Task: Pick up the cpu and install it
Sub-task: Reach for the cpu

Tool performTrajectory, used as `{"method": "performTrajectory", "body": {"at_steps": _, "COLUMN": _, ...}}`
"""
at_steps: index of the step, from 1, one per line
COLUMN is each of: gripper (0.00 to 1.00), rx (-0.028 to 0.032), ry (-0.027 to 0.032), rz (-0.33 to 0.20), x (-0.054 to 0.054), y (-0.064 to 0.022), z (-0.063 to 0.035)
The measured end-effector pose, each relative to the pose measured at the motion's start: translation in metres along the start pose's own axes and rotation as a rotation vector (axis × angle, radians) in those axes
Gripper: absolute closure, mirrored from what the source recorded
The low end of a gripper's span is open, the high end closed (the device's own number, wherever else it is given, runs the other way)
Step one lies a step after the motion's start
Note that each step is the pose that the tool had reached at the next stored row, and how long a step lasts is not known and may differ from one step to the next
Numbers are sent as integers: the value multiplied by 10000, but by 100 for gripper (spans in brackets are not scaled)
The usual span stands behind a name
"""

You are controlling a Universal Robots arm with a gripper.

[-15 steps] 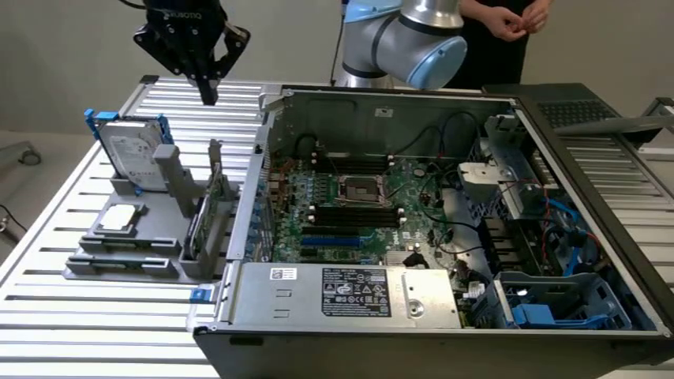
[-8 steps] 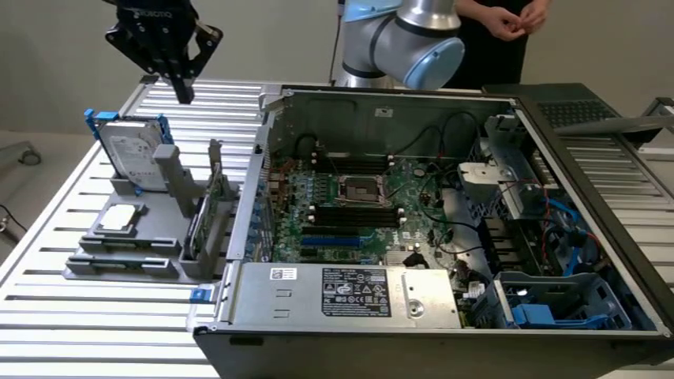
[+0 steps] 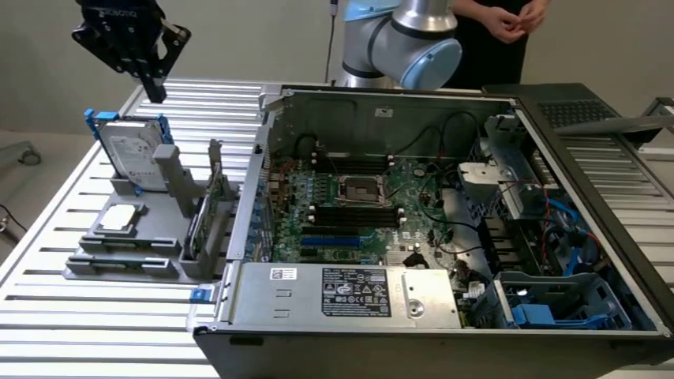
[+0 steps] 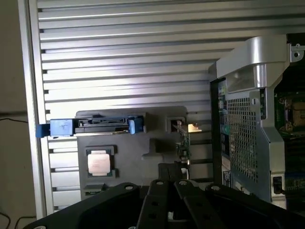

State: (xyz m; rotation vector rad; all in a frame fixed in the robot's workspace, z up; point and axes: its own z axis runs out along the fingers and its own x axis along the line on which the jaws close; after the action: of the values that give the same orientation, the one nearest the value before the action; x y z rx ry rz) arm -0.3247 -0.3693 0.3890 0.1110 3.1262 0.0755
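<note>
Silver-grey and flat, the cpu (image 3: 122, 218) lies face up in a shallow pocket of the grey plastic holder (image 3: 158, 229). The holder sits on the ribbed metal table (image 3: 63, 316), to the exterior view's left of the open computer case (image 3: 421, 106). Your tool (image 3: 156, 88) hangs high in the air, well apart from the chip. Its black fingers (image 4: 155, 205) are pressed together, and nothing is held between them. From the tool, the chip lies down and toward the near edge of the table in the exterior view. The tall shiny hard drive (image 3: 135, 150), with its blue bracket, stands upright between the two. The chip is square, so it has no long side, and its edges run straight with the holder's edges. Its top looks smooth and hard, with a thin dark rim around it. The socket (image 3: 361, 189), a square metal frame with a dark middle, sits on the green board inside the case, well apart from both the chip and the tool.
</note>
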Motion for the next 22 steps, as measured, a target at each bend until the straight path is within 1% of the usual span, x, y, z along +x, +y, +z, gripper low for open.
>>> {"method": "performTrajectory", "body": {"at_steps": 2, "gripper": 89, "rx": 5, "ry": 72, "rz": 3, "x": 93, "y": -3, "z": 4}}
{"method": "performTrajectory", "body": {"at_steps": 5, "gripper": 89, "rx": 12, "ry": 162, "rz": 8, "x": 229, "y": -11, "z": 13}}
{"method": "performTrajectory", "body": {"at_steps": 10, "gripper": 89, "rx": 20, "ry": 277, "rz": 12, "x": 456, "y": -29, "z": 42}}
{"method": "performTrajectory", "body": {"at_steps": 15, "gripper": 89, "rx": 25, "ry": 336, "rz": 17, "x": 681, "y": -47, "z": 87}}
{"method": "performTrajectory", "body": {"at_steps": 18, "gripper": 89, "rx": 26, "ry": 361, "rz": 16, "x": 815, "y": -58, "z": 119}}
{"method": "performTrajectory", "body": {"at_steps": 22, "gripper": 89, "rx": 31, "ry": 388, "rz": 13, "x": 968, "y": -71, "z": 164}}
